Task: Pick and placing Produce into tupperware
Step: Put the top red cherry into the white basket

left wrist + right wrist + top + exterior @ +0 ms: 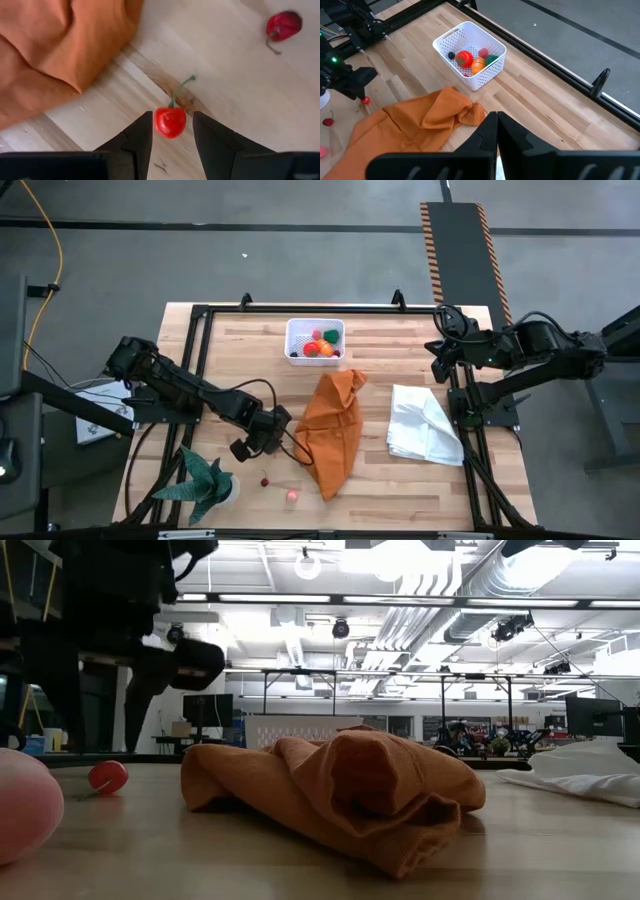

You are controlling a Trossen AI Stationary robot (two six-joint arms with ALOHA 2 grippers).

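Note:
My left gripper (258, 444) (172, 125) is near the table's front left, beside the orange cloth (335, 430), part open above a small bright red cherry (170, 122) with a green stem. A darker red cherry (282, 25) (265, 480) and a pink piece (292, 497) lie loose on the table nearby. The white tub (315, 340) stands at the far middle on its base and holds several pieces of produce (470, 59). My right gripper (496, 125) waits shut and empty at the table's far right (440, 350). The bright red cherry's round body (159, 125) lies on the table below my left gripper's two open fingertips. The fingers slant down from the table's left. The green stem (181, 87) sticks out beyond the fingertips.
A white cloth (425, 425) lies right of the orange cloth. A green spiky potted plant (205, 485) stands at the front left corner, close to my left arm. A black frame (200, 315) runs along the table's edges. Bare wood shows between tub and cloths.

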